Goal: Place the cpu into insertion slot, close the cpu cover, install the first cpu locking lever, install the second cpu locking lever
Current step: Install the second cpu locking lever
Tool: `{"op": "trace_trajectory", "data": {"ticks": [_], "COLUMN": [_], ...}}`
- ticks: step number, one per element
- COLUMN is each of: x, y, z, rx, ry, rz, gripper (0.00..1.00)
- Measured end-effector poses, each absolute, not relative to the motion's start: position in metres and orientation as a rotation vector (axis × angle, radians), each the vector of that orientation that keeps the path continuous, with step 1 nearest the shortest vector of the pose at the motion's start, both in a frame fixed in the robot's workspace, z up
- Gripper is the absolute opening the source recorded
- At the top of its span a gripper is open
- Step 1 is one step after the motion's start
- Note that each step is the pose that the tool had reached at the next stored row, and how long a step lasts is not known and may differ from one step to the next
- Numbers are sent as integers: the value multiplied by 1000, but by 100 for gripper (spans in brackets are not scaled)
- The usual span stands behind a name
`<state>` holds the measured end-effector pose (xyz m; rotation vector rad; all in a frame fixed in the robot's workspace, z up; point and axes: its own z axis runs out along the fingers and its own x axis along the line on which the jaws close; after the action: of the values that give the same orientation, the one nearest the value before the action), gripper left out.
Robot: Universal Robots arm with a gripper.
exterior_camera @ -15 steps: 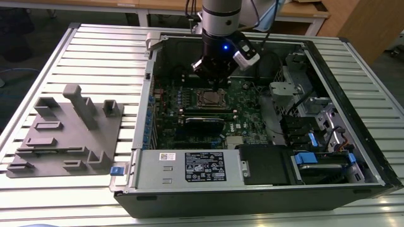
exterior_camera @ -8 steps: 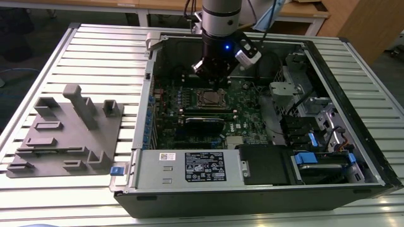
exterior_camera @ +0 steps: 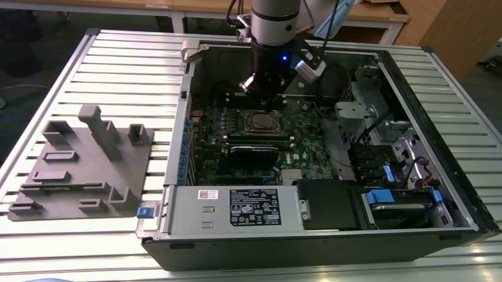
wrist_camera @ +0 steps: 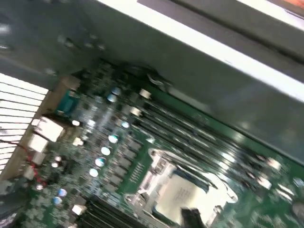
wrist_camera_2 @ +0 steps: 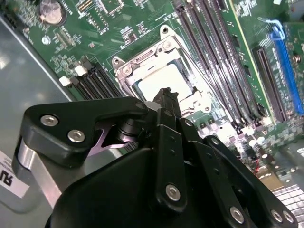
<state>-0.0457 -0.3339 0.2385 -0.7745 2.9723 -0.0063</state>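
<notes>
**Gripper over the socket, chip seated**

My gripper (wrist_camera_2: 167, 97) hangs just above the chip (wrist_camera_2: 164, 81); my fingers are together, holding nothing. The chip lies flat inside the socket (wrist_camera_2: 124, 71) on the green board (wrist_camera_2: 118, 28), with the metal frame (wrist_camera_2: 199, 102) down around its edges. In the first wrist view the chip (wrist_camera: 183, 197) sits the same way. In the exterior view, the socket (exterior_camera: 260, 122) lies within the open computer case (exterior_camera: 439, 147), which rests on the slatted table (exterior_camera: 117, 70) beside a grey fixture tray (exterior_camera: 79, 170).

Dull silver metal cpu (wrist_camera_2: 164, 81) under a shiny metal cover (wrist_camera_2: 127, 70); glossy green board (wrist_camera_2: 118, 28); matt black plastic gripper (wrist_camera_2: 167, 99); ribbed metal counter (exterior_camera: 117, 70).
</notes>
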Motion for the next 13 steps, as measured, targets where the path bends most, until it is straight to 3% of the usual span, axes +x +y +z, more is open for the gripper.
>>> {"op": "trace_trajectory", "data": {"ticks": [13], "x": [-46], "y": [-334], "z": [239], "rx": [-772], "ry": [2973], "rz": [-6], "gripper": [11]}}
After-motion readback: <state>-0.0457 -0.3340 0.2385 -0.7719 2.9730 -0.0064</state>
